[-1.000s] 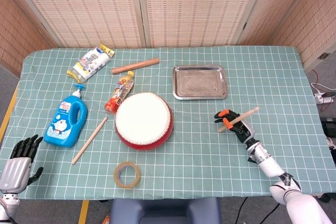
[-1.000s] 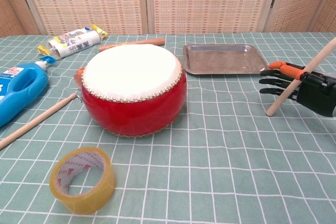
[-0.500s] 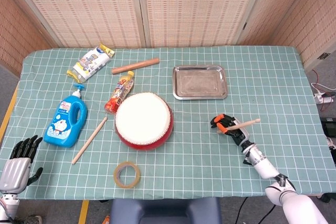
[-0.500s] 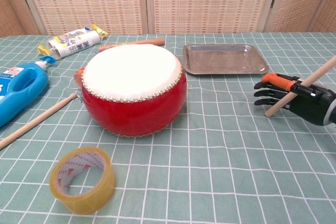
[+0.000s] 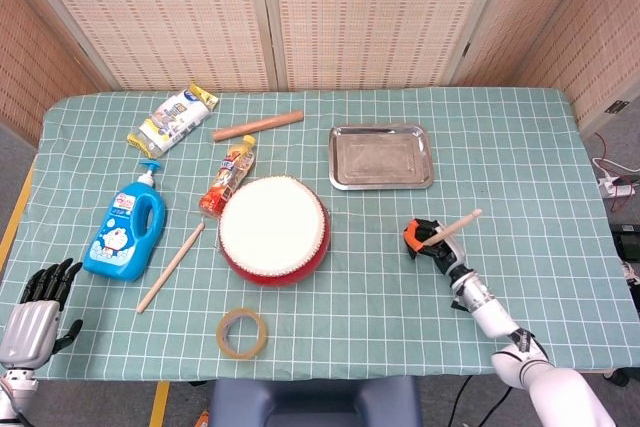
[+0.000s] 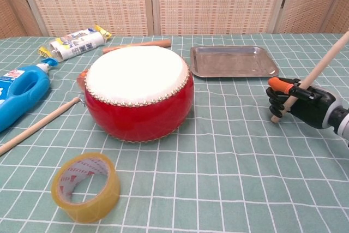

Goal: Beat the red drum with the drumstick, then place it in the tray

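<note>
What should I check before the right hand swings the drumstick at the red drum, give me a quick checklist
1. Drumstick held by right hand: ok.
2. Grip firm enough for a strike: cannot tell.
3. Red drum upright, white head uncovered: ok.
4. Table between the hand and the drum bare: ok.
5. Stick within striking reach of the drum: not ok, the hand sits well to the drum's right.
6. Tray empty for later placement: ok.
7. Left hand away from the drum, at the table's near left corner: ok.
</note>
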{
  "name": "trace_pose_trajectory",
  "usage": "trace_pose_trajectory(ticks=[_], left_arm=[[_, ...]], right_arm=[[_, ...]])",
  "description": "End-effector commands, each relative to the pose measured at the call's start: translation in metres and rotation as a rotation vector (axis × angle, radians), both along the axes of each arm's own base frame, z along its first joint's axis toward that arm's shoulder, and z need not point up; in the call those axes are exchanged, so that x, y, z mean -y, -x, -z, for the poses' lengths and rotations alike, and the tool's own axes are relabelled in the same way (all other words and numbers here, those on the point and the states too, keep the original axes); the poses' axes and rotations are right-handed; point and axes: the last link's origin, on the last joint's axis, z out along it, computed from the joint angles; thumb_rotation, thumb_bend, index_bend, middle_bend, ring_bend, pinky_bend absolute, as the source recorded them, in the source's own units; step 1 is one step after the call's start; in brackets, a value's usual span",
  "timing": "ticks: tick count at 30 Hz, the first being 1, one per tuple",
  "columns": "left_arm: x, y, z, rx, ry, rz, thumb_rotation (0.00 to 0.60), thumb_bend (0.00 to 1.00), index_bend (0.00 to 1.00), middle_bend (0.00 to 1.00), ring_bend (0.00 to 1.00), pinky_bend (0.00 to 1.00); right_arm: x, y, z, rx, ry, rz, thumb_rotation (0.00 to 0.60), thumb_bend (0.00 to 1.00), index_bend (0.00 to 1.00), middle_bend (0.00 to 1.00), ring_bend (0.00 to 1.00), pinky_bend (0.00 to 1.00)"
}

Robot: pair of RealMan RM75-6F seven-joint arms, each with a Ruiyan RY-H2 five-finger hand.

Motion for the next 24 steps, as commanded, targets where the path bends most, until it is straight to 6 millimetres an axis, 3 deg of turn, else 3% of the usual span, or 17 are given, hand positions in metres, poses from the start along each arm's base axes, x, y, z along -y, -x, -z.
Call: trace_pose_trajectory(ticks=[1, 7, 14, 18, 24], left_arm=[[0.000, 0.001, 0.000, 0.000, 0.003, -0.001, 0.600, 0.27, 0.03, 0.00, 0.00, 0.00], [-0.001, 0.002, 0.001, 0.003, 0.006, -0.003, 0.600, 0.27, 0.02, 0.00, 0.00, 0.00], [-0.002, 0.002, 0.003, 0.006, 0.012, 0.000, 0.600, 0.27, 0.02, 0.00, 0.00, 0.00], [-0.001, 0.003, 0.003, 0.005, 0.012, -0.003, 0.600, 0.27, 0.02, 0.00, 0.00, 0.00], [-0.001, 0.004, 0.002, 0.001, 0.012, -0.007, 0.600, 0.27, 0.02, 0.00, 0.00, 0.00]], right_arm=[[0.001, -0.003, 0.002, 0.003, 0.006, 0.000, 0.511, 0.38, 0.74, 0.80, 0.87, 0.87], [0.002, -0.006, 0.003, 0.011, 0.026, 0.008, 0.511, 0.38, 0.79, 0.88, 0.97, 0.99], [0.003, -0.008, 0.001, 0.018, 0.059, 0.015, 0.512, 0.38, 0.85, 0.96, 1.00, 1.00], [0.003, -0.010, 0.002, 0.018, 0.085, 0.024, 0.510, 0.38, 0.96, 1.00, 1.00, 1.00], [0.002, -0.016, 0.000, 0.025, 0.117, 0.007, 0.481, 0.64, 1.00, 1.00, 1.00, 1.00]])
